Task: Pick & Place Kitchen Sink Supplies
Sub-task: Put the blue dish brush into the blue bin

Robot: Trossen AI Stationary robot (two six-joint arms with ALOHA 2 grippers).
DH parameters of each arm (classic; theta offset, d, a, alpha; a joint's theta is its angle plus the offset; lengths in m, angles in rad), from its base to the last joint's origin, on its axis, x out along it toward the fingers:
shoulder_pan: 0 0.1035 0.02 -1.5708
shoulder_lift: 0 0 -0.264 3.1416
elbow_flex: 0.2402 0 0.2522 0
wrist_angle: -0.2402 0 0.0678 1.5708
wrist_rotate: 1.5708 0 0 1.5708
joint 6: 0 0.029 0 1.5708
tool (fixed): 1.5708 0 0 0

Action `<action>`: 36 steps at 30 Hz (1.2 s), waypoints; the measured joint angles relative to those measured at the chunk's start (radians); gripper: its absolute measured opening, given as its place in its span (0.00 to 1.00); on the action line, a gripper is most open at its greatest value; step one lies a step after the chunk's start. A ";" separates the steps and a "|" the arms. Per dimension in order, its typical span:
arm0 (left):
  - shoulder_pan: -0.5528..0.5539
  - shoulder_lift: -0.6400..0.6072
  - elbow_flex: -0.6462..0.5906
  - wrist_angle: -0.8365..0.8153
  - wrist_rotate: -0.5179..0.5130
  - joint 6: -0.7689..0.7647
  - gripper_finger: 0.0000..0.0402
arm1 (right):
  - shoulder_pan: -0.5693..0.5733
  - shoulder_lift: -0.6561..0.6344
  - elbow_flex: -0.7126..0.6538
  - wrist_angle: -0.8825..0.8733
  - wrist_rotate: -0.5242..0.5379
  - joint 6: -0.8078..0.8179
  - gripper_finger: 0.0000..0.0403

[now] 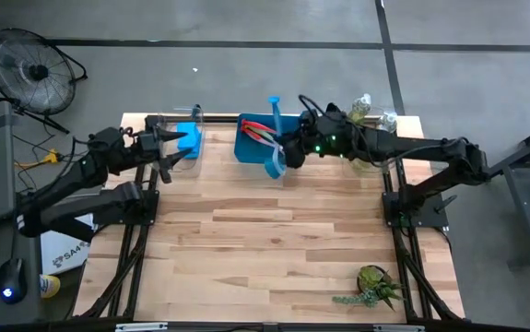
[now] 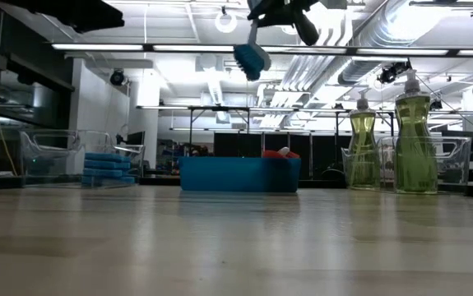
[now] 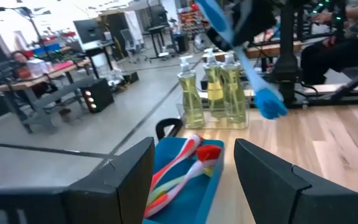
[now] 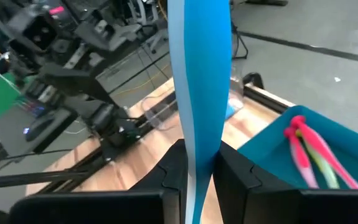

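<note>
My right gripper hangs high over the blue tray at the table's far edge, shut on a blue dish brush. The brush head is well above the tray. A pink-red brush and a yellow-green brush lie in the tray. My left gripper stands open at the far left with nothing between its fingers, beside a clear bin of blue sponges. Bottles of yellow-green liquid stand upright in a clear bin at the far right. My right gripper pinches the blue brush's handle between its two fingers. It comes from the table's right, slanting a little down, with the fingers across the handle. The brush is lifted clear and tilted, its head below the gripper.
A small spiky green plant lies near the front right corner. The clear bin with the bottles stands just behind my right arm. The middle of the wooden table top is bare.
</note>
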 joint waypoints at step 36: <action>0.414 0.092 0.000 0.035 0.731 -0.003 0.54 | -0.392 0.810 1.032 -0.853 -0.479 -0.340 0.11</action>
